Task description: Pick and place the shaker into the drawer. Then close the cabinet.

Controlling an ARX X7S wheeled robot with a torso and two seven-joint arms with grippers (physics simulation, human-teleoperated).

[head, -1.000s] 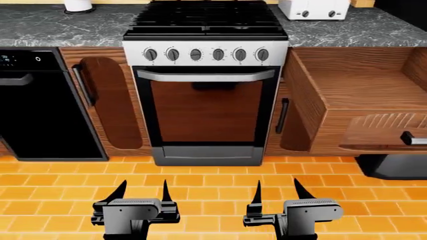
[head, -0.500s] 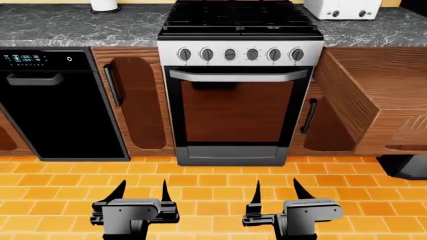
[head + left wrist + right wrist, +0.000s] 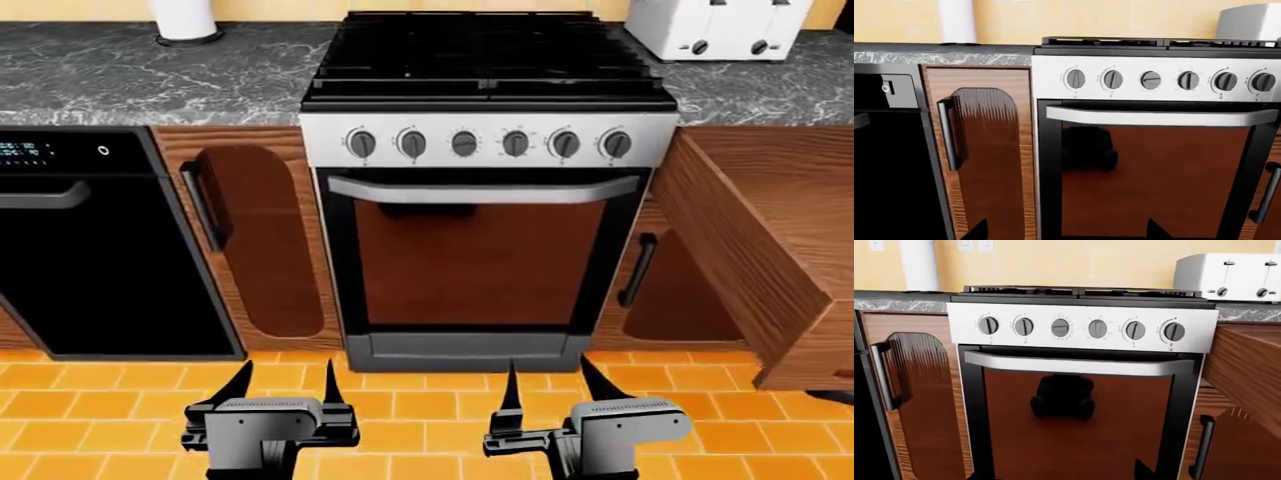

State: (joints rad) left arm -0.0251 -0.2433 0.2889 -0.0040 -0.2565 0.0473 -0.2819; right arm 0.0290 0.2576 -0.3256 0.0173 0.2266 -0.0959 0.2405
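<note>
The shaker is out of view in every frame. The drawer (image 3: 763,250) juts out from the cabinets at the right edge of the head view, a reddish-brown wooden box showing its side wall and part of its inside. The same wall (image 3: 1247,371) shows in the right wrist view. My left gripper (image 3: 286,372) and right gripper (image 3: 550,370) hang low over the orange floor, both open and empty, facing the stove. In the wrist views only dark fingertips show, for the left gripper (image 3: 1067,232) and the right gripper (image 3: 1059,475).
A steel stove (image 3: 487,150) with a dark oven door stands straight ahead. A black dishwasher (image 3: 94,250) is at the left, with wooden cabinet doors (image 3: 260,240) between them. On the grey counter (image 3: 134,75) stand a white cylinder (image 3: 184,18) and a toaster (image 3: 721,25).
The view has swung left and drawn nearer to the stove, which looks larger. The drawer is now at the right edge of the view, with only part of its inside showing. Both grippers keep the same open pose.
</note>
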